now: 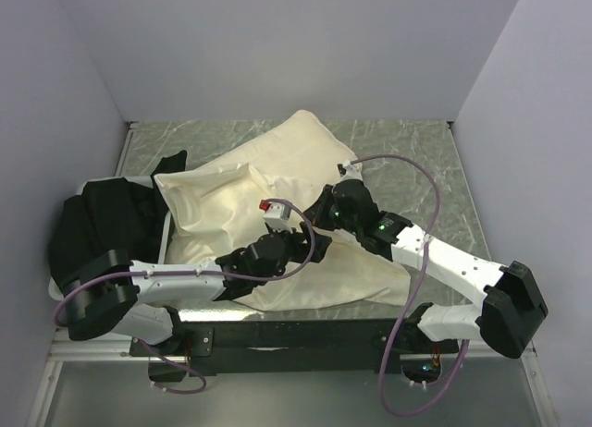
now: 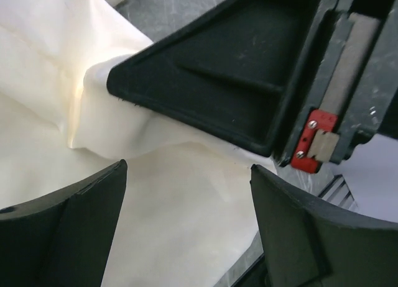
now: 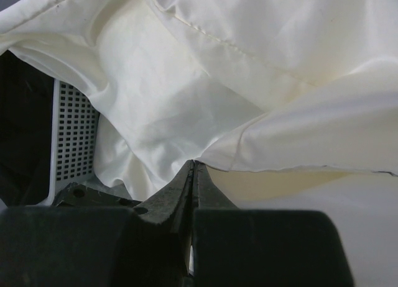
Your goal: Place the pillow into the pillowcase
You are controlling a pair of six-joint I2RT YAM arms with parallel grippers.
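Two grippers meet over the cream fabric near the front middle of the table (image 1: 416, 159). The right gripper (image 3: 194, 166) has its fingers pressed together on a hemmed edge of the pillowcase (image 1: 310, 145), which spreads from the back centre toward the near edge. The left gripper (image 2: 186, 175) stands spread, with fabric beneath it. Loose, folded cream fabric lies to the left, its left side against a black cloth heap (image 1: 97, 224). Bare tabletop shows at right.
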